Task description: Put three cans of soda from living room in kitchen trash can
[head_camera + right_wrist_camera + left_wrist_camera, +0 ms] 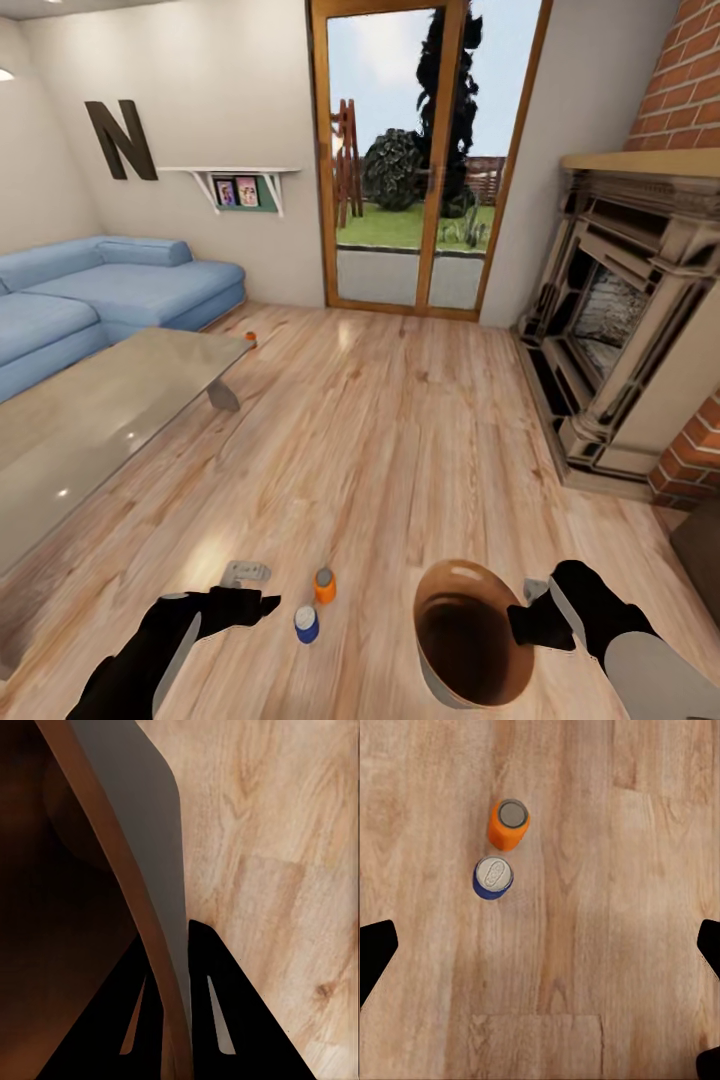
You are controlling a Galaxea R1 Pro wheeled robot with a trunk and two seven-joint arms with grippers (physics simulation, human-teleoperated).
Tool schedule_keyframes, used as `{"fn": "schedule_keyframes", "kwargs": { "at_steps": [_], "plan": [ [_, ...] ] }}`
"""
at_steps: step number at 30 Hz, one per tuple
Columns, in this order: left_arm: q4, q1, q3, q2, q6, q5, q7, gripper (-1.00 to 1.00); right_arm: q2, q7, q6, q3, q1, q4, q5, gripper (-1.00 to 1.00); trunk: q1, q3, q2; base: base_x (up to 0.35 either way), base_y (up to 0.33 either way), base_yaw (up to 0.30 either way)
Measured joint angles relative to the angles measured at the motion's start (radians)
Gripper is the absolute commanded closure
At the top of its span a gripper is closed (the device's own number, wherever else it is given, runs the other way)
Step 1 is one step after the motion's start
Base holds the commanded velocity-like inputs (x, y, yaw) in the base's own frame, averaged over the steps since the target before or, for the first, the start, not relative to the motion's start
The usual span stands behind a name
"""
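Two cans of soda stand upright on the wood floor: an orange one [324,585] [508,824] and a dark blue one [306,624] [493,877], close together. My left gripper [255,590] [540,952] hovers open above the floor just left of them, holding nothing. My right gripper [522,612] [171,937] is shut on the rim of the tash can [470,650] [142,817], one finger inside and one outside. The can is grey outside, brown inside, and shows nothing in it. A small orange thing [250,339] lies on the floor by the table's far corner, too small to identify.
A low grey table [90,420] stands at the left with the blue corner sofa [120,290] behind it. The fireplace [620,320] juts out on the right. Wood-framed glass doors [415,160] are straight ahead across open wood floor [390,440].
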Motion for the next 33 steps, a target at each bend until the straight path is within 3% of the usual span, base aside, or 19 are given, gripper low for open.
{"fn": "schedule_keyframes", "kwargs": {
  "at_steps": [18,33],
  "plan": [
    [0.0,0.0,0.001,-0.004,0.0,-0.001,0.006,-1.0,0.001,-0.001,0.0,-0.002,0.0,0.001,0.002,1.0,0.0,0.0,0.0,0.313,-0.065,0.0],
    [0.002,0.0,0.013,-0.004,-0.004,-0.001,0.054,-1.0,-0.003,-0.001,0.035,-0.001,-0.007,-0.016,0.003,1.0,0.0,0.0,0.0,0.02,-0.001,0.0]
  ]
}}
